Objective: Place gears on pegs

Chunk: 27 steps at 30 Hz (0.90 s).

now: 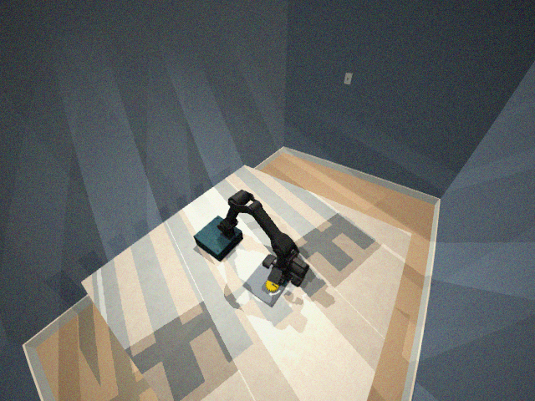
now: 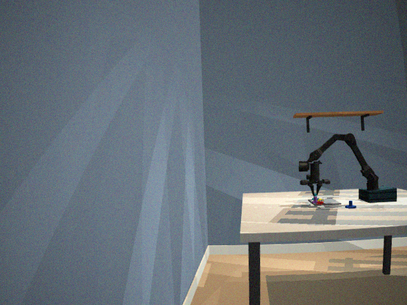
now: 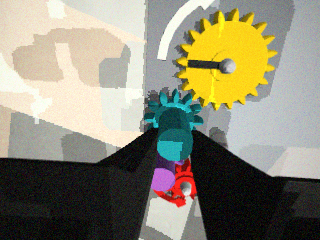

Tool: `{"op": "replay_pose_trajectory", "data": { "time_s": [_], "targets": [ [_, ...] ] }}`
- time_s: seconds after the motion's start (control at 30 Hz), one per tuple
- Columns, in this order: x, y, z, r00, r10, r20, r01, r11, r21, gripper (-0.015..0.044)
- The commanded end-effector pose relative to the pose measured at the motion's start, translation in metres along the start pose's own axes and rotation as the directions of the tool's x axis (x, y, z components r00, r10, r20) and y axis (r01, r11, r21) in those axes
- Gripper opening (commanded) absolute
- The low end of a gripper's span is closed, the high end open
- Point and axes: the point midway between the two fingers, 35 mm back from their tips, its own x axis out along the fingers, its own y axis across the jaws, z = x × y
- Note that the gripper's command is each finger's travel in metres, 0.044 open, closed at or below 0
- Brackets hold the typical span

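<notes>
My gripper (image 2: 315,195) (image 3: 174,136) is shut on the upright handle of the teal gear (image 3: 175,107), low over the grey board (image 1: 259,290) (image 2: 334,203). The teal gear's teeth are close to the yellow gear (image 3: 245,47) (image 1: 271,286); whether it sits flat on a peg is hidden. The purple gear's handle (image 3: 162,179) (image 2: 315,199) stands just behind the teal handle in the wrist view. The red gear (image 3: 172,196) (image 2: 320,203) is partly hidden between the fingers. A blue gear (image 2: 350,206) stands on the table, off the board.
The teal-black robot base (image 1: 218,238) (image 2: 378,194) stands on the table beyond the blue gear. A white arrow (image 3: 171,33) curves beside the yellow gear. A wooden shelf (image 2: 338,114) is on the wall behind the arm.
</notes>
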Motion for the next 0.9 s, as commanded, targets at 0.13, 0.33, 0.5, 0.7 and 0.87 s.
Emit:
{"op": "replay_pose_trajectory", "data": {
  "time_s": [0.13, 0.33, 0.5, 0.7, 0.87],
  "targets": [
    [0.0067, -0.0012, 0.0000, 1.000, -0.005, -0.003, 0.006, 0.982, 0.191, 0.0000],
    [0.0077, -0.0006, 0.0001, 1.000, -0.005, -0.003, 0.006, 0.984, 0.176, 0.0000],
    [0.0087, -0.0005, -0.0005, 1.000, -0.005, -0.003, 0.006, 0.997, 0.072, 0.0000],
    [0.0097, -0.0012, -0.0009, 1.000, -0.005, -0.003, 0.005, 0.996, -0.091, 0.0000],
    [0.0107, -0.0016, -0.0003, 1.000, -0.005, -0.003, 0.005, 0.975, -0.220, 0.0000]
  ]
}}
